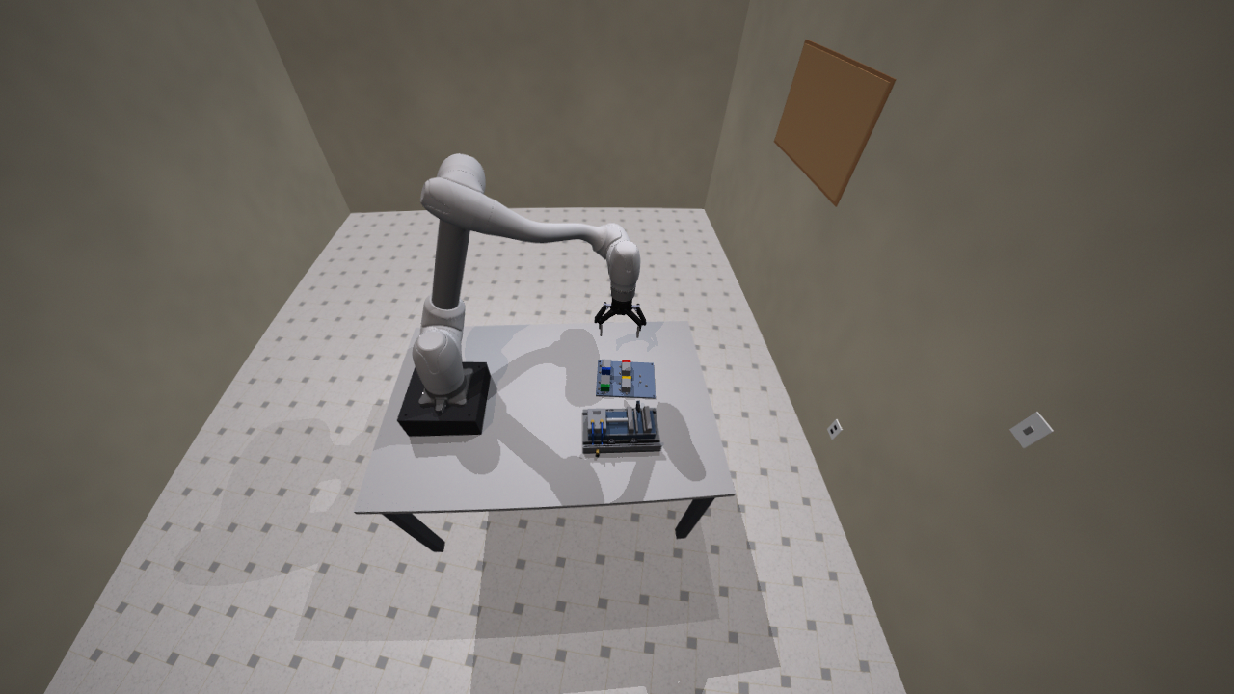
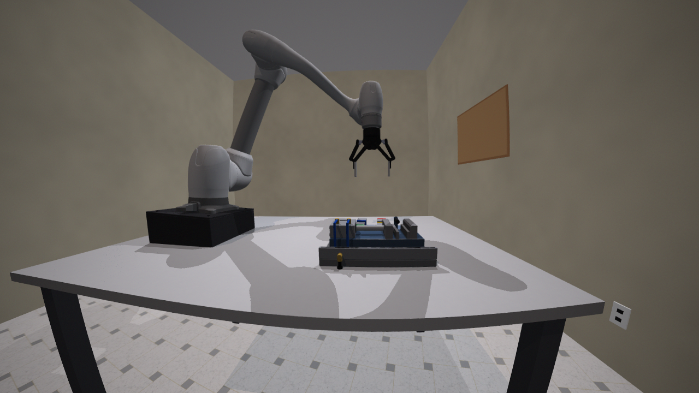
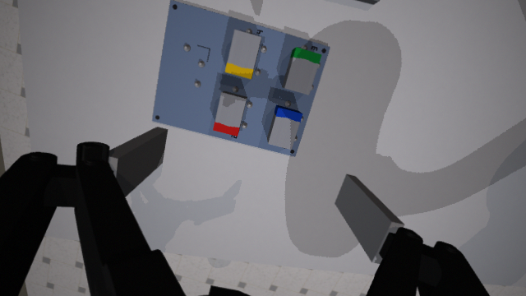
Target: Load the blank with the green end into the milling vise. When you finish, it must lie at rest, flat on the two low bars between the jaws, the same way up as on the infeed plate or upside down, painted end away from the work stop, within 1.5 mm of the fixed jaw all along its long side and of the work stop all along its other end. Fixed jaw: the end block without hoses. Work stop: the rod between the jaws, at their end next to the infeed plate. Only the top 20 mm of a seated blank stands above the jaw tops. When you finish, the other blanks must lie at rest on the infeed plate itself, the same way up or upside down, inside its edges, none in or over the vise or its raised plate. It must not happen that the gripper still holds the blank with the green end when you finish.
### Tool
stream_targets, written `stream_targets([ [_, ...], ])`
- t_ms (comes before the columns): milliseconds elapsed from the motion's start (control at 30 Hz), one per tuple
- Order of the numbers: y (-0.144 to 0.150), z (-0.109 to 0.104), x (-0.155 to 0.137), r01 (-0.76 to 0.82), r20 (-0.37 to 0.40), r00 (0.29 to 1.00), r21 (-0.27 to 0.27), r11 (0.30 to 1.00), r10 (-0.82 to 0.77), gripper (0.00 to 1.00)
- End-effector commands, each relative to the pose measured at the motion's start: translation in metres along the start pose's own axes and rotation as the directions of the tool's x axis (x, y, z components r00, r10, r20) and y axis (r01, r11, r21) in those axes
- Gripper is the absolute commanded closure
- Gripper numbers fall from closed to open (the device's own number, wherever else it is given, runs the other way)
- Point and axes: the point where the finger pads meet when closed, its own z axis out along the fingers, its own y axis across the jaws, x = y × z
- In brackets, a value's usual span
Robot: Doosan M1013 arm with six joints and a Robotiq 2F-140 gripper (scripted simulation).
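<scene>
black two-finger gripper (image 1: 619, 333) (image 2: 372, 174) (image 3: 256, 168) spread wide, nothing in it, well above table height. grey rectangular blank with green end (image 1: 605, 387) (image 2: 360, 224) (image 3: 302, 71) sits on the flat blue infeed plate (image 1: 647, 389) (image 3: 177, 82), at its corner toward the vise and the arm base. So target is below the gripper, offset vise-side and a bit base-side. Long axis points toward the grey-and-blue milling vise (image 1: 617, 422) (image 2: 376, 241), green end leading, roughly square to the closing line. Looks like translate, then descend, gripping across the width; little yaw needed
</scene>
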Motion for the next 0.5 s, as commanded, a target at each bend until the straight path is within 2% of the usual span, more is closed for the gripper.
stream_targets([
  [0,-0.0001,0.0012,0.0,0.0,0.0,1.0,0.0,1.0,0.0,0.0],
  [467,0.0,-0.0059,-0.0005,0.0,0.0,1.0,0.0,1.0,0.0,0.0],
])
